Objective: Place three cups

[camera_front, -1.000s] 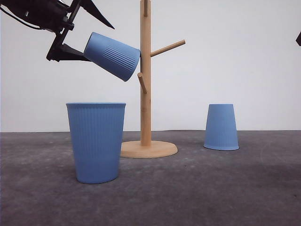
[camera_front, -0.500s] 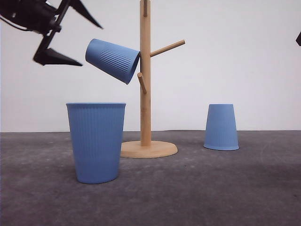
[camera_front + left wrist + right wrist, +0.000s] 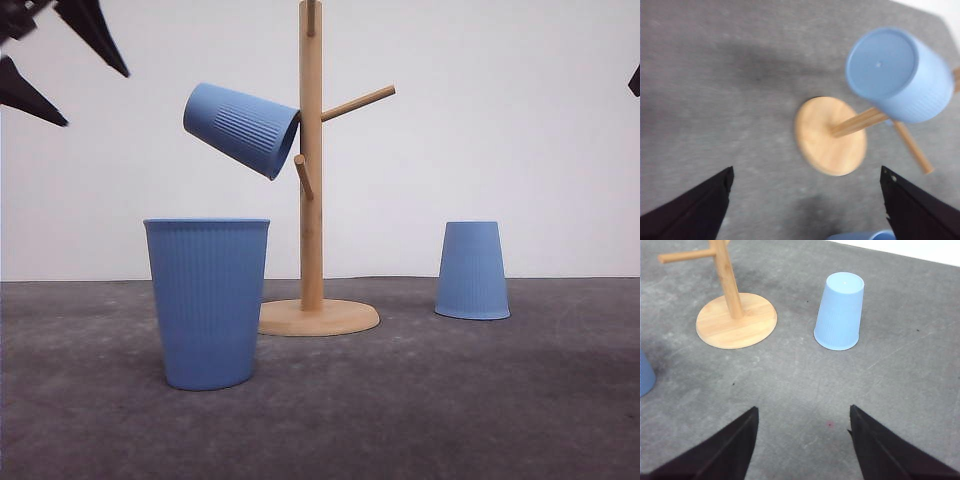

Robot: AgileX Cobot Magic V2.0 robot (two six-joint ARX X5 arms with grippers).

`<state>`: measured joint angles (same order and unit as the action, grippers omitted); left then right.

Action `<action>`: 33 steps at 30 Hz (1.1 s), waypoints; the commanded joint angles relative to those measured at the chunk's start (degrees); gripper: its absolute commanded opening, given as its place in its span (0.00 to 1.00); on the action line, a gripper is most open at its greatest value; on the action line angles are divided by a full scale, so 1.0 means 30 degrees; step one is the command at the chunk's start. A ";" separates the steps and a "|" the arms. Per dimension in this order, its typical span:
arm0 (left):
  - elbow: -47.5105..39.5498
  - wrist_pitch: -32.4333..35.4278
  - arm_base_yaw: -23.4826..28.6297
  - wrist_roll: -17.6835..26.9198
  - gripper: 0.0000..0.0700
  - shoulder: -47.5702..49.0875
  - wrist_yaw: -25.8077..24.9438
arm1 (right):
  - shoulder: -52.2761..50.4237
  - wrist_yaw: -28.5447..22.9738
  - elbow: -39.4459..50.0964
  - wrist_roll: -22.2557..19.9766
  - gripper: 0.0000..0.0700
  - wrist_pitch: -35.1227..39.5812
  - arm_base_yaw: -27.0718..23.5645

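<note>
One light-blue cup (image 3: 240, 128) hangs tilted on a peg of the wooden stand (image 3: 311, 200), its base toward my left gripper (image 3: 97, 100). That gripper is open and empty, up and to the left of the cup and clear of it. In the left wrist view the hung cup (image 3: 900, 75) shows its flat base beyond the open fingers (image 3: 690, 210). A second cup (image 3: 207, 300) stands upright in front of the stand, to the left. A third cup (image 3: 472, 270) sits upside down at the right. My right gripper (image 3: 803, 410) is open above the mat, short of that inverted cup (image 3: 839, 312).
The stand's round base (image 3: 736, 320) rests on the grey mat (image 3: 420, 400) between the two lower cups. Another peg (image 3: 357, 101) points up to the right and a short one (image 3: 303, 176) points forward. A white wall is behind.
My left gripper has let go of the cup and drawn back up and to the left. The cup stays hanging on the peg. The other cups have not moved.
</note>
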<state>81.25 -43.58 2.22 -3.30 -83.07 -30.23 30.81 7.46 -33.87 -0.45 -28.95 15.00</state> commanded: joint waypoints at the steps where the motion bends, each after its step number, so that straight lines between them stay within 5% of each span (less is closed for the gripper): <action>1: -0.0723 0.0509 -0.0006 0.1035 0.75 0.0495 0.0321 | 0.0066 -0.0006 -0.0261 0.0531 0.53 0.0204 0.0080; 5: -0.3958 0.3063 -0.0015 0.0123 0.60 0.2885 0.0745 | 0.0084 -0.0007 -0.0261 0.1050 0.53 0.0198 0.0080; 13: -1.0169 0.6005 -0.0112 -0.1366 0.61 0.8114 0.1725 | 0.1437 0.0015 -0.0519 0.3634 0.54 -0.0314 0.0073; 23: -1.0754 0.5383 -0.0233 -0.1949 0.61 1.0512 0.2804 | 0.8582 0.0569 -0.4908 0.3587 0.64 -0.0936 -0.0028; 28: -1.0754 0.5263 -0.0248 -0.2233 0.61 1.0514 0.2795 | 1.2980 0.0576 -0.8187 0.3017 0.79 -0.0231 -0.0233; 33: -1.0754 0.5234 -0.0248 -0.2237 0.61 1.0514 0.2795 | 1.6874 0.0569 -1.1610 0.2551 0.79 -0.0069 -0.0487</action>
<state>48.16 -28.23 1.58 -9.92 -51.20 -21.93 79.26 9.10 -66.32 8.38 -29.73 13.61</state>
